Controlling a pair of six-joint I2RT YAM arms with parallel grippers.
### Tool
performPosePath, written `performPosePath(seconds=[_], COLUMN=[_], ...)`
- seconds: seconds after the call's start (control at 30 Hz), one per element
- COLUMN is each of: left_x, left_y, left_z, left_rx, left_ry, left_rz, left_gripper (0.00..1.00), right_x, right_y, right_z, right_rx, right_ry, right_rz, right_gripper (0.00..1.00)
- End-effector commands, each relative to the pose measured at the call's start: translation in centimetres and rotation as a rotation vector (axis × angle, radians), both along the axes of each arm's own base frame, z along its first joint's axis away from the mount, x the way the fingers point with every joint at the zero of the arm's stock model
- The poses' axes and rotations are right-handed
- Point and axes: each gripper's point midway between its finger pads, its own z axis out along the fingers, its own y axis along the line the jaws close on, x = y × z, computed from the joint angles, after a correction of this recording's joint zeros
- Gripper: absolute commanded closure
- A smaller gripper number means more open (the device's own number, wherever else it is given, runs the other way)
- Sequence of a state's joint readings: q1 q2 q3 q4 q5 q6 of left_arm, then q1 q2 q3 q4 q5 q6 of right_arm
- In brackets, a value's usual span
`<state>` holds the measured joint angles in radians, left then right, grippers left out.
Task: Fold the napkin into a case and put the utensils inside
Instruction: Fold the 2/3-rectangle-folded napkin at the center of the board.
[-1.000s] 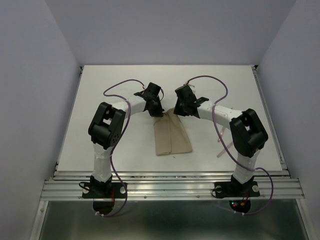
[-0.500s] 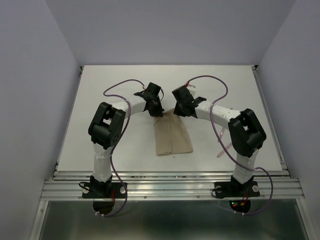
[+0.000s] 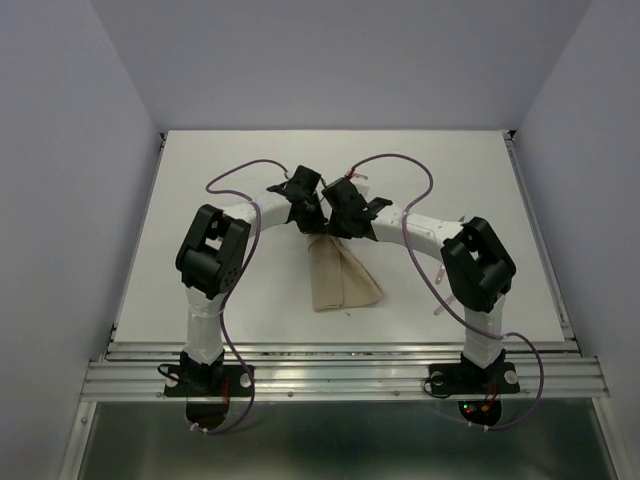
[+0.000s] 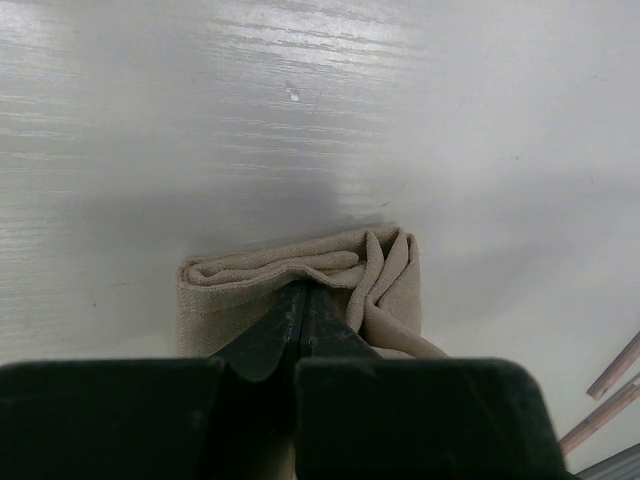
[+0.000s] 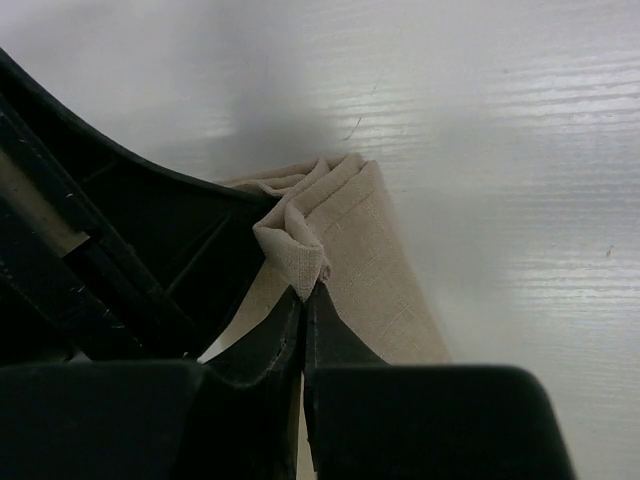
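White table [image 3: 480,160], pale lilac walls [image 3: 60,150], aluminium rail [image 3: 340,380] along near edge.

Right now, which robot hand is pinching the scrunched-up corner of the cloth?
The right gripper: its tips pinch a puckered corner of the napkin. The left gripper is shut on the layered folded edge instead.

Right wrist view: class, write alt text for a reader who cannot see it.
The right gripper is shut on a bunched corner of the beige napkin, which lies folded on the white table. The other arm's black housing fills the left side.
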<state>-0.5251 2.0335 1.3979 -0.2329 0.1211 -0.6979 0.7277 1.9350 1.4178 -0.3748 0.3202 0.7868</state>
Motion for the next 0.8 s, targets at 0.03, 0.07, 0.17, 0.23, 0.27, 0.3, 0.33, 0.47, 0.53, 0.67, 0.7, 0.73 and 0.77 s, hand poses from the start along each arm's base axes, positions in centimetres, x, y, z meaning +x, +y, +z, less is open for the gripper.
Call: performPosePath(seconds=[0.03, 0.07, 0.17, 0.23, 0.27, 0.3, 0.33, 0.47, 0.53, 0.67, 0.7, 0.73, 0.77], left_x=[-1.3, -1.4, -1.4, -1.5, -1.6, -1.6, -1.7, -1.8, -1.9, -1.8, -1.6, -1.6, -1.4], left_y=[0.8, 0.8, 0.7, 0.8, 0.8, 0.8, 0.6, 0.3, 0.4, 1.3, 1.6, 1.8, 2.3], left_z=[-0.4, -0.4, -0.5, -0.6, -0.6, -0.5, -0.3, 2.0, 2.9, 5.5, 6.2, 6.4, 6.6], left_rx=[0.016, 0.015, 0.011, 0.011, 0.010, 0.008, -0.005, -0.068, -0.081, -0.112, -0.118, -0.116, -0.116], left_ry=[0.028, 0.030, 0.029, 0.033, 0.034, 0.031, 0.037, 0.012, -0.001, -0.044, -0.061, -0.067, -0.069], left_rz=[0.004, 0.003, 0.003, 0.003, 0.002, 0.000, -0.006, -0.016, -0.017, -0.010, -0.009, -0.007, 0.000], left_gripper=[1.00, 1.00, 1.00, 1.00, 1.00, 1.00, 1.00, 1.00, 1.00, 1.00, 1.00, 1.00, 1.00], right_x=[0.8, 0.8, 0.8, 0.7, 0.7, 0.6, 0.5, -0.1, -0.3, -0.3, -0.3, -0.3, -0.3], right_y=[1.7, 1.8, 2.0, 2.0, 1.9, 1.8, 1.6, 0.7, 0.4, 0.8, 0.9, 1.0, 1.1], right_z=[-0.1, -0.4, -1.6, -2.3, -3.0, -3.4, -3.9, -5.8, -6.2, -6.4, -6.3, -6.4, -6.5], right_rx=[0.044, 0.045, 0.050, 0.047, 0.037, 0.033, 0.025, -0.008, -0.018, -0.016, -0.018, -0.019, -0.018], right_ry=[0.002, 0.008, 0.032, 0.043, 0.053, 0.059, 0.066, 0.094, 0.099, 0.103, 0.102, 0.104, 0.108], right_rz=[-0.008, -0.008, -0.015, -0.026, -0.031, -0.038, -0.042, -0.068, -0.073, -0.043, -0.031, -0.025, -0.019], right_gripper=[0.99, 0.99, 0.99, 0.99, 0.99, 0.99, 0.99, 0.99, 0.99, 0.99, 0.99, 0.99, 0.99])
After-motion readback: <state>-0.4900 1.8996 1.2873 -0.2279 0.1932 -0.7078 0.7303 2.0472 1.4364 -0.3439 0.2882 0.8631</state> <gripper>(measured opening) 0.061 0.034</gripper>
